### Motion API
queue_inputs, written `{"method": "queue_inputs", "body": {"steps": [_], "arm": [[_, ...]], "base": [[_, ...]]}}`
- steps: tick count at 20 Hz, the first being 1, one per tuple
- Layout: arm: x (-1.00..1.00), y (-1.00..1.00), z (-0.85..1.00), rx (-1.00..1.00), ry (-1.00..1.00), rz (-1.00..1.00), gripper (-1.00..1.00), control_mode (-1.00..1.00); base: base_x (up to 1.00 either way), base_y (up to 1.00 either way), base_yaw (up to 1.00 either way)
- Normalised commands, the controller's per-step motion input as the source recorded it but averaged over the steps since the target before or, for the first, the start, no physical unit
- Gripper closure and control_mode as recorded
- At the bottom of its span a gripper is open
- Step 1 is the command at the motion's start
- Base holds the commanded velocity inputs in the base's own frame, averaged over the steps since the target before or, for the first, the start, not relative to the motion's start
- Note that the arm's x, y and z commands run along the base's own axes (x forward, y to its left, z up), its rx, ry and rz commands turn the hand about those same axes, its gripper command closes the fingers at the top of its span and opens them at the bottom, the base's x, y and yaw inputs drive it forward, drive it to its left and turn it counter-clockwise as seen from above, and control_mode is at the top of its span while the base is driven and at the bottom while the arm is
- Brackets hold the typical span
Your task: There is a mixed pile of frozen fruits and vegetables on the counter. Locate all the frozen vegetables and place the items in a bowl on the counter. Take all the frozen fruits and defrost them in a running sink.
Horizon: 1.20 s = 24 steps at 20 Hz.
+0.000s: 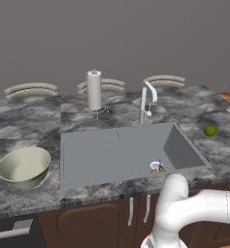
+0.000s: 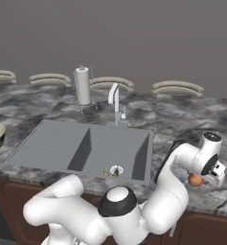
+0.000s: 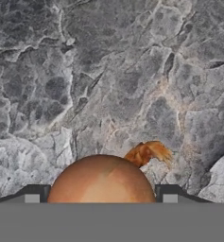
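Observation:
A reddish-brown oval vegetable (image 3: pixel 101 182) with a wispy tip lies on the dark marbled counter (image 3: pixel 108 71), right of the sink. My gripper (image 3: pixel 101 198) reaches down over it, and both fingertips (image 3: pixel 32 194) press against its sides. From the right base camera this vegetable (image 2: pixel 196 180) peeks out under the hand. A lime-green ball (image 1: pixel 209 131) rests on the counter beyond the sink's right edge. A small orange-brown fruit (image 1: pixel 157 169) lies by the drain inside the grey sink (image 1: pixel 111 150). The cream-green bowl (image 1: pixel 23 167) stands far left, with nothing inside.
A curved chrome tap (image 1: pixel 146 101) rises behind the basin, with a paper-towel roll (image 1: pixel 94 90) to its left. Curved grey-beige stool backs stand beyond the back of the counter. The counter's front edge runs just below the bowl and the sink.

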Motion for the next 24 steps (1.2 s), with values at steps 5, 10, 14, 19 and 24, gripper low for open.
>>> {"method": "queue_inputs", "body": {"steps": [5, 10, 14, 19, 24], "arm": [[-0.10, -0.09, -0.06, 0.04, 0.07, -0.18, 1.00, -1.00], [-0.04, 0.07, 0.09, 0.07, 0.00, -0.08, 1.00, -1.00], [-0.09, 0.32, 0.34, 0.07, 0.00, 0.00, 1.00, -1.00], [-0.18, 0.42, 0.33, 0.02, -0.01, 0.00, 1.00, -1.00], [-0.45, 0.43, 0.23, 0.00, -0.12, 0.00, 1.00, -1.00]], "base": [[0.00, 0.00, 0.00], [0.00, 0.00, 0.00], [0.00, 0.00, 0.00], [0.00, 0.00, 0.00], [0.00, 0.00, 0.00]]}}
